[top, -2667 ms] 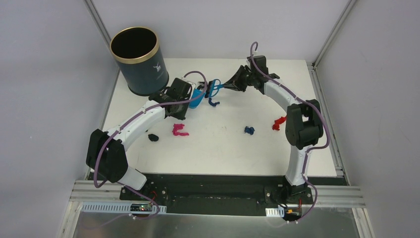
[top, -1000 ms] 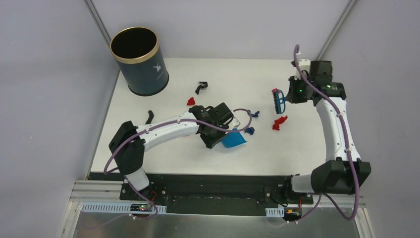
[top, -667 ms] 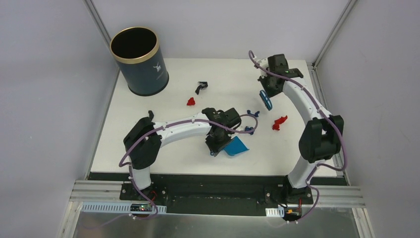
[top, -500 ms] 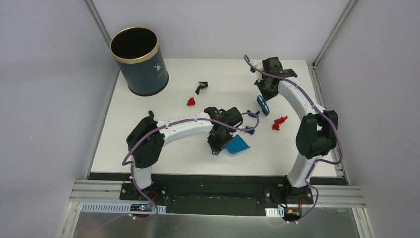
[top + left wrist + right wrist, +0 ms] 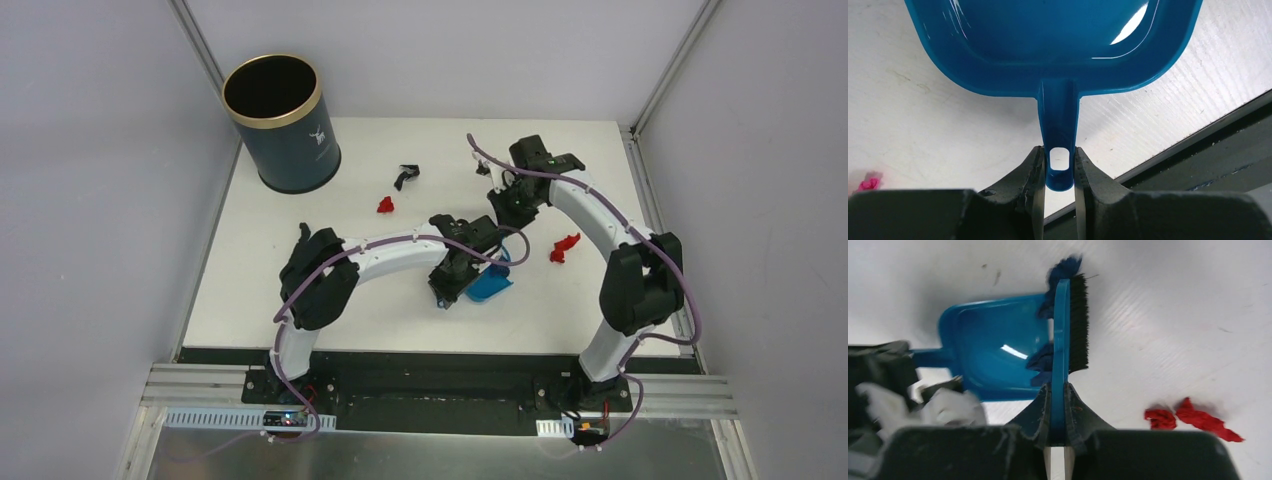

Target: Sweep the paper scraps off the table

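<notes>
My left gripper (image 5: 455, 283) is shut on the handle of the blue dustpan (image 5: 490, 286), which lies flat on the white table (image 5: 250, 285); its fingers clamp the handle end (image 5: 1059, 170). My right gripper (image 5: 1057, 395) is shut on the blue hand brush (image 5: 1062, 335), whose black bristles (image 5: 1078, 322) stand at the dustpan's mouth (image 5: 993, 355). Dark blue paper scraps (image 5: 1042, 361) sit against the brush at the pan's lip, one more at the brush tip (image 5: 1064, 266). Red scraps lie to the right (image 5: 565, 246) and further back (image 5: 385, 205). A black scrap (image 5: 405, 176) lies behind.
The dark blue gold-rimmed bin (image 5: 280, 122) stands at the back left corner. A pink scrap (image 5: 868, 183) lies left of my left gripper. The black front edge (image 5: 1198, 135) runs close in front of the dustpan. Grey walls enclose the table.
My right arm has swung the brush toward me, down to the dustpan's mouth. The left arm has shifted the dustpan well to the right and toward me, toward the dark blue scrap.
</notes>
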Motion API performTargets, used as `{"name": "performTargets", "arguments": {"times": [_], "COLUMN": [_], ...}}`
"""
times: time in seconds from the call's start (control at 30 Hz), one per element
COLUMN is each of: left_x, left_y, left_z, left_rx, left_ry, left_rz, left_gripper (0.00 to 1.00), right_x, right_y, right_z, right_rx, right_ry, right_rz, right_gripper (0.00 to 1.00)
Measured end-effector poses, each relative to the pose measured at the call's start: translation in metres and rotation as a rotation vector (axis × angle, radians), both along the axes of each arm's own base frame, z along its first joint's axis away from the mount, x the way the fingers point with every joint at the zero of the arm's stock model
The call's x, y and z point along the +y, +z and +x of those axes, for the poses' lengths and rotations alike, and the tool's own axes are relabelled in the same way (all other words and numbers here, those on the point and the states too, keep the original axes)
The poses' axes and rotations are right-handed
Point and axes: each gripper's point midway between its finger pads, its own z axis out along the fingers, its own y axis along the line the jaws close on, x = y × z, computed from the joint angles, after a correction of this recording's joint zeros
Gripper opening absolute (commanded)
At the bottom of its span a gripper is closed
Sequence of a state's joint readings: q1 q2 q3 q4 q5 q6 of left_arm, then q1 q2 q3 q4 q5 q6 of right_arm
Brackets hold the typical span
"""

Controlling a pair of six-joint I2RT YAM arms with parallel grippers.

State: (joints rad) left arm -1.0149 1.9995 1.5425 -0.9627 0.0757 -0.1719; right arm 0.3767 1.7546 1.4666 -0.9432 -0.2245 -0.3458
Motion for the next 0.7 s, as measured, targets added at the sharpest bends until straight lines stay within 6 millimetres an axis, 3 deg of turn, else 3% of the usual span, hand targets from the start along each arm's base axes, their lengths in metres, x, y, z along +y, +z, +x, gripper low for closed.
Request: {"name": "performTargets", "arguments": {"times": [0.1, 0.3, 0.5, 0.7], "left_x": [-0.003, -0.004, -0.004, 0.008], "left_y": [0.002, 0.004, 0.002, -0.008], "left_z": [0.004, 0.005, 0.009, 0.013], "left_rx": [-0.016, -0.03, -0.065, -0.105], "left_ry": [0.002, -0.004, -0.002, -0.003], "left_rz": [-0.003, -0.001, -0.011, 0.021], "left_gripper": [0.0, 0.0, 0.0, 0.0], "right_x": [0.009, 0.015, 0.009, -0.018], "right_y": [0.012, 0.019, 0.023, 0.042], "right_z": [-0.022, -0.046, -0.05, -0.048], "right_rx": [0.045, 0.14, 0.19, 0.172], "right_ry": [0.022, 0.005, -0.05, -0.148], "right_rz": [0.084, 0.181, 0.22, 0.254], "right_gripper": [0.0, 0.0, 0.0, 0.0]}}
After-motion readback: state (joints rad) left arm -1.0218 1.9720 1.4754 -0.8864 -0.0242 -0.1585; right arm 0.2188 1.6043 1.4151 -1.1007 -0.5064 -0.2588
